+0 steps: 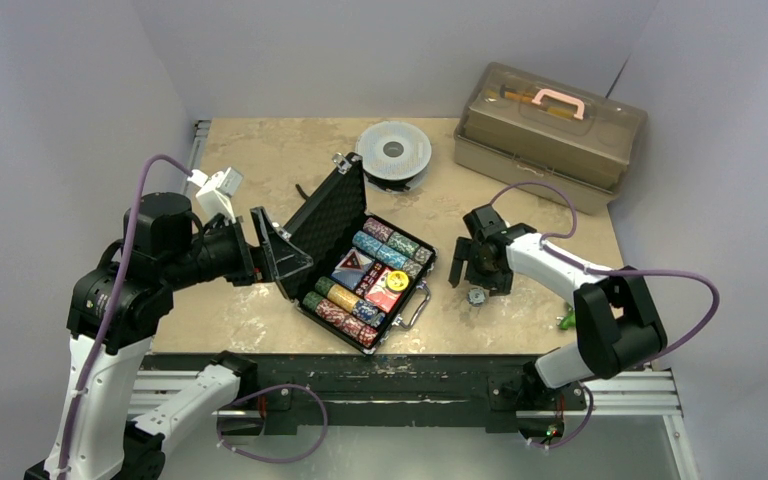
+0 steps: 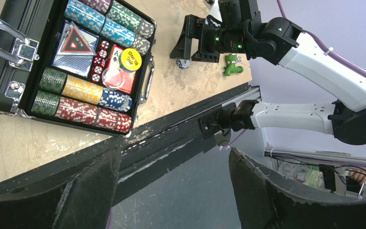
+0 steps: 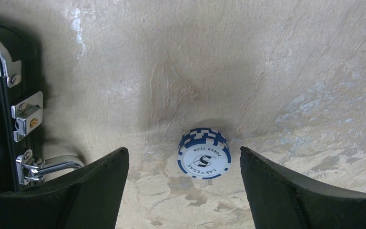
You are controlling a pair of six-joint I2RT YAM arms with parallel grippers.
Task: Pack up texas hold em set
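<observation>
- The small black ribbed briefcase (image 1: 362,262) with silver corners is lying open near the middle of the beige stone-patterned counter (image 1: 260,150), its lid (image 1: 325,215) standing up on the left side.
- Rows of multicoloured poker chips (image 2: 83,90) are filling its foam tray, with a blue card deck (image 2: 74,45), a red card deck (image 2: 124,78), red dice (image 2: 97,62) and a yellow "BIG BLIND" disc (image 2: 129,60) lying between them.
- The left arm (image 1: 175,255) is reaching sideways towards the right with its wrist held level, bringing the left jaws up to the near edge of the lid; I cannot tell whether they are touching it.
- The left jaws are standing spread, with nothing between the two black fingers (image 2: 76,191).
- The right arm (image 1: 560,270) is bending at the elbow by the near right corner and stretching leftwards, its wrist pointing straight down.
- The right jaws are spread wide and hanging over a short stack of blue-and-white chips (image 3: 204,155), which is sitting on the bare counter just right of the briefcase's silver handle (image 3: 52,167).
- Neither right finger (image 3: 76,191) is touching the stack.
</observation>
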